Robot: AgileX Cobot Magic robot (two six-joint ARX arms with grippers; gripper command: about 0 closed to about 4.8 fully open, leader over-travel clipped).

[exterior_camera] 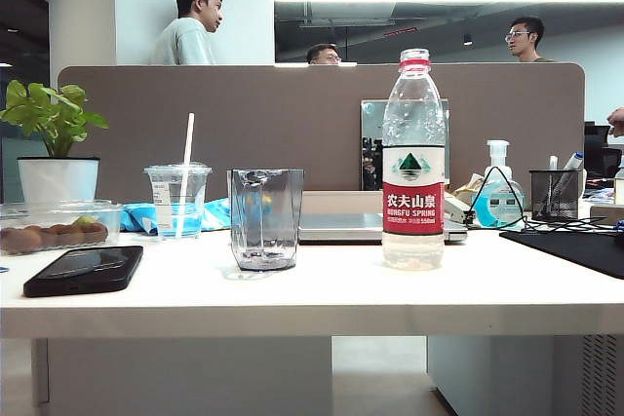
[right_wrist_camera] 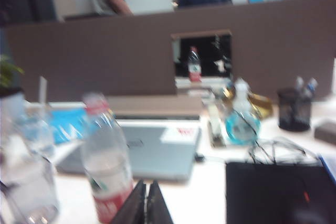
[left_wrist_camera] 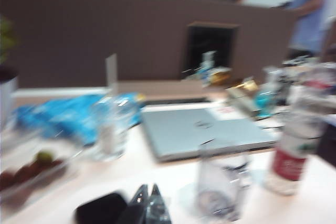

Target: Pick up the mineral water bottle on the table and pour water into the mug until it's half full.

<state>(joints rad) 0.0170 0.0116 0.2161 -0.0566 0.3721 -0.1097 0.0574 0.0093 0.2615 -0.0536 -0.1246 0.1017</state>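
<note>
Across the white counter (exterior_camera: 322,294) the mineral water bottle (exterior_camera: 413,163) stands right of the mug (exterior_camera: 264,218), untouched; I see left pincer (left_wrist_camera: 147,203) and right pincer (right_wrist_camera: 146,201) shut, empty, hovering short, so a clumsy approach might topple it.

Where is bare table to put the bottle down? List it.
Free: the front strip of the table between the mug and the mineral water bottle, and between the bottle and the black mat. Crowded: the left end, with phone, fruit box, straw cup.
</note>
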